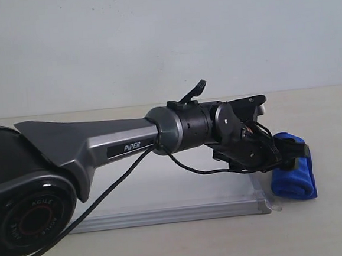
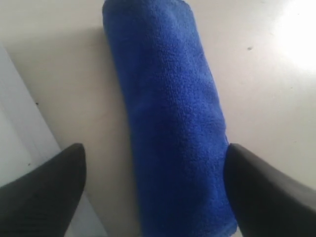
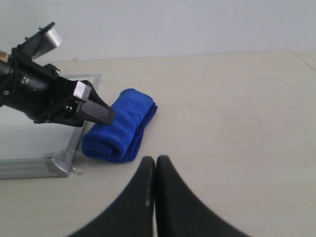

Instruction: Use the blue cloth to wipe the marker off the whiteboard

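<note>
Two grippers were in view. The left gripper (image 2: 153, 197) was positioned over the blue cloth (image 2: 168, 98) with its jaws spread wide, one on each side of the roll. The right gripper (image 3: 155, 165), well apart from the cloth, had its jaws closed together. The blue cloth lay on the tabletop (image 3: 237, 113), just beside a corner of the whiteboard (image 3: 29, 167).

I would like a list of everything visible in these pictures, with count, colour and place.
table: one, beige, under everything.
wall: one, pale grey, behind the table.
square board with silver-grey metal frame: one, white, flat on the table.
fluffy microfibre cloth roll: one, royal blue, on the table beside the board's corner.
left arm: one, grey and black, over the board.
left fingers: two, black, open, either side of the cloth.
right fingers: two, black, shut, away from cloth.
</note>
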